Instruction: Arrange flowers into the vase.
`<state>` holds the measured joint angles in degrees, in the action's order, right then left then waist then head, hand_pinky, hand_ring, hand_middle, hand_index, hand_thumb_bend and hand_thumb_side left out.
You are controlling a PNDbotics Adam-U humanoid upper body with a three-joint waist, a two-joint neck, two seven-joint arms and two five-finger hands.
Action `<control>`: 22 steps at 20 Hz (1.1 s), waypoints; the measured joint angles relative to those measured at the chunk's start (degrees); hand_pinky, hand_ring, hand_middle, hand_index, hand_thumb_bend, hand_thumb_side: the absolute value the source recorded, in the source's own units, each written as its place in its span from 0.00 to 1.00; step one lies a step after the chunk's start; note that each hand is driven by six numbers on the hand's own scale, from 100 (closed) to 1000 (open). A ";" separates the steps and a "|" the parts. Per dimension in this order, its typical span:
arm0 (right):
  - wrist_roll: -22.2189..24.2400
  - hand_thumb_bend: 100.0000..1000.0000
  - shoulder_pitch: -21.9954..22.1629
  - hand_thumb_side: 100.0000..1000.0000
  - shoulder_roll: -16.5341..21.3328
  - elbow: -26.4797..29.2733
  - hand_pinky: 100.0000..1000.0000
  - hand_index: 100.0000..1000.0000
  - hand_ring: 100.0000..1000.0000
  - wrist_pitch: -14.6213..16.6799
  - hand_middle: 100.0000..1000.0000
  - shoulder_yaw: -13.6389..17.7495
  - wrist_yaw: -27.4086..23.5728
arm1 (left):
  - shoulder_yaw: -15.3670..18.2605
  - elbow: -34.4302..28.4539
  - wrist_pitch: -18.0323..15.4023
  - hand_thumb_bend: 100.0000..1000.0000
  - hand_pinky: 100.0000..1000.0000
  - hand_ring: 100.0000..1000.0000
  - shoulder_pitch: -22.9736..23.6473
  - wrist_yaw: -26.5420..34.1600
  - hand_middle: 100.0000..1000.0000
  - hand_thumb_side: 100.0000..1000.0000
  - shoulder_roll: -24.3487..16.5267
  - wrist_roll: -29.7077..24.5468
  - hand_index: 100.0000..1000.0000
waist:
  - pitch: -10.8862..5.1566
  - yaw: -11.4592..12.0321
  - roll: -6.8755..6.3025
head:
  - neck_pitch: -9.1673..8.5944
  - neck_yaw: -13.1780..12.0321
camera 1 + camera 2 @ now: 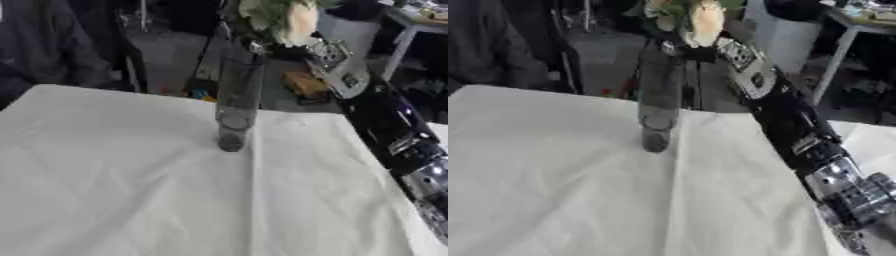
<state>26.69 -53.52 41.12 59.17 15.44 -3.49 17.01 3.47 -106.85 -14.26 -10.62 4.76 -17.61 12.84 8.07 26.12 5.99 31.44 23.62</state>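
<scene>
A white cloth (pixel 131 175) covers the counter, creased down the middle, with a dark-clothed person's sleeve (pixel 44 45) at the far left edge, touching nothing. Near the cloth's far edge a tall, clear glass vase (pixel 236 100) stands upright, its base dark and its mouth level with the floor clutter behind. Directly above the vase's mouth is a bunch of flowers (pixel 693 17), pale cream blooms with green leaves, the stems reaching down toward the rim; whether they are already inside the glass cannot be told. The right hand (pixel 686 47) is at the stems just above the vase, but blur and the blooms hide its fingers, so whether they are clamped on the stems cannot be told. The right eye view shows the black-and-silver right arm (pixel 798 130) whole, from the lower right corner up to the wrist; the left eye view crops it at the right edge and shows an orange-brown object (pixel 304 84) on the floor beyond the counter.
</scene>
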 measured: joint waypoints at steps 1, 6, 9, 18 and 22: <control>0.12 0.12 0.14 0.88 0.00 -0.07 1.00 0.92 1.00 0.04 0.92 0.01 -0.03 | 0.01 0.00 0.00 0.32 0.65 0.58 0.01 -0.03 0.57 0.07 0.00 0.00 0.79 | 0.00 -0.09 0.02 | 0.00 -0.06; 0.49 0.12 0.89 0.87 0.09 -0.25 1.00 0.92 1.00 0.13 0.92 0.18 -0.51 | 0.03 0.00 -0.07 0.32 0.65 0.58 0.03 -0.16 0.57 0.07 0.00 0.07 0.79 | -0.12 -0.44 0.01 | 0.01 -0.36; 0.66 0.13 1.15 0.87 0.20 -0.26 1.00 0.92 1.00 0.06 0.92 0.32 -0.69 | 0.12 0.00 -0.09 0.32 0.65 0.58 0.05 -0.28 0.57 0.07 0.00 0.09 0.79 | -0.17 -0.75 -0.09 | 0.01 -0.53; -1.58 0.41 1.87 0.76 0.53 -0.26 1.00 0.97 1.00 -0.39 0.97 0.67 -0.64 | 0.31 0.00 -0.11 0.32 0.65 0.58 0.11 -0.30 0.57 0.07 0.00 0.11 0.79 | -0.22 -1.15 -0.32 | 0.17 -0.64; -2.72 0.40 2.24 0.76 0.53 -0.26 1.00 0.97 1.00 -0.68 0.97 0.69 -0.45 | 0.32 0.00 -0.12 0.32 0.65 0.58 0.17 -0.30 0.57 0.07 0.00 0.12 0.79 | -0.22 -1.42 -0.42 | 0.18 -0.74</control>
<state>23.97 -51.28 41.65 58.90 14.75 -2.80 16.57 3.79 -106.85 -14.38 -10.45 4.47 -17.61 12.96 7.85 24.70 5.57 31.62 22.88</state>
